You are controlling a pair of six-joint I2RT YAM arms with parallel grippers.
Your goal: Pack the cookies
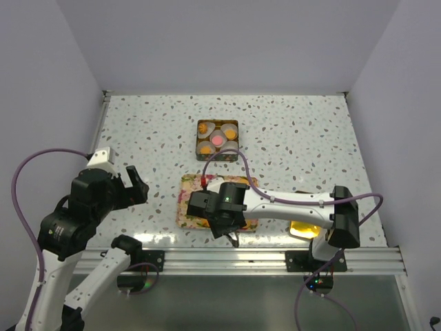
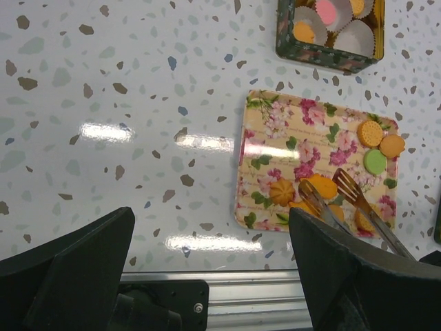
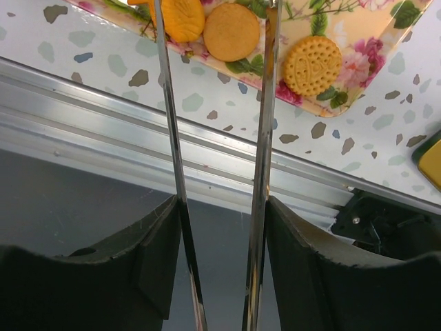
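Cookies lie on a floral tray (image 1: 185, 207): orange rounds (image 2: 370, 133), a green one (image 2: 375, 161) and an orange flower shape (image 2: 281, 192). My right gripper (image 1: 227, 224) is over the tray's near edge, closing on metal tongs (image 2: 344, 200). The tongs' two arms (image 3: 169, 138) stand apart. Their tips sit either side of an orange cookie (image 2: 322, 185). Orange cookies (image 3: 231, 31) also show in the right wrist view. A dark tin (image 1: 217, 138) behind the tray holds paper cups with orange cookies and a pink one (image 2: 326, 11). My left gripper (image 1: 131, 186) is open and empty, left of the tray.
A yellow object (image 1: 303, 227) lies right of the tray beside the right arm. An aluminium rail (image 1: 275, 258) runs along the table's near edge. White walls enclose the speckled tabletop on three sides.
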